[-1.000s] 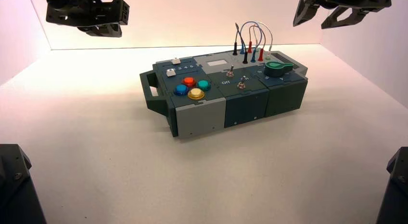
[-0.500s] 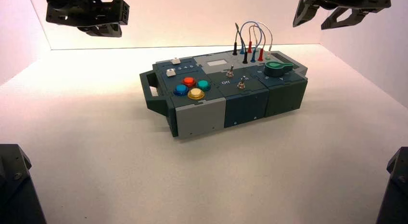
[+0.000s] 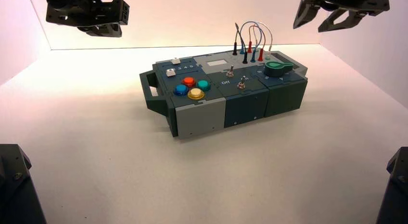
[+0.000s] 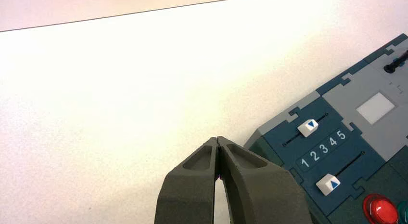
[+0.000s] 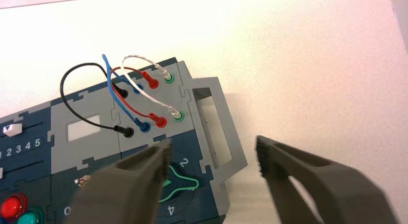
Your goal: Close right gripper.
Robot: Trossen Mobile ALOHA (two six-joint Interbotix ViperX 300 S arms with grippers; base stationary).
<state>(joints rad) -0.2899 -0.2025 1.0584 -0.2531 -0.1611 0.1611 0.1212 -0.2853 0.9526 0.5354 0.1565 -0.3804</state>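
While your right pincer [image 3: 323, 20] hangs high at about 1 o'clock from the box [image 3: 226, 96], well above and beyond its knob end, its two pointed fingers [image 5: 139, 178] stand spread apart with a clear gap between them and nothing held. Through the right wrist camera you see those fingers over the gray handle [image 5: 215, 125] and the green knob [image 5: 178, 183], not touching either. Near them the black wire [image 5: 79, 101], blue wire [image 5: 115, 96], red wire [image 5: 130, 101] and white wire [image 5: 144, 86] loop between their sockets. Your left pincer [image 4: 219, 144] waits high at about 11 o'clock from the box; its wrist camera shows the fingertips pressed together, empty, above the white surface [image 3: 96, 151] just off the box's corner. Beside that corner sit two white sliders [image 4: 308, 127] on either side of a row reading 1 2 3 4 5, one near 3, the other near 1. On the box's top you can pick out the red button [image 3: 189, 81], teal button [image 3: 203, 84], blue button [image 3: 181, 89] and yellow button [image 3: 196, 93] clustered at the dark handle end, and two small toggle switches [image 3: 230, 71] in the middle section.
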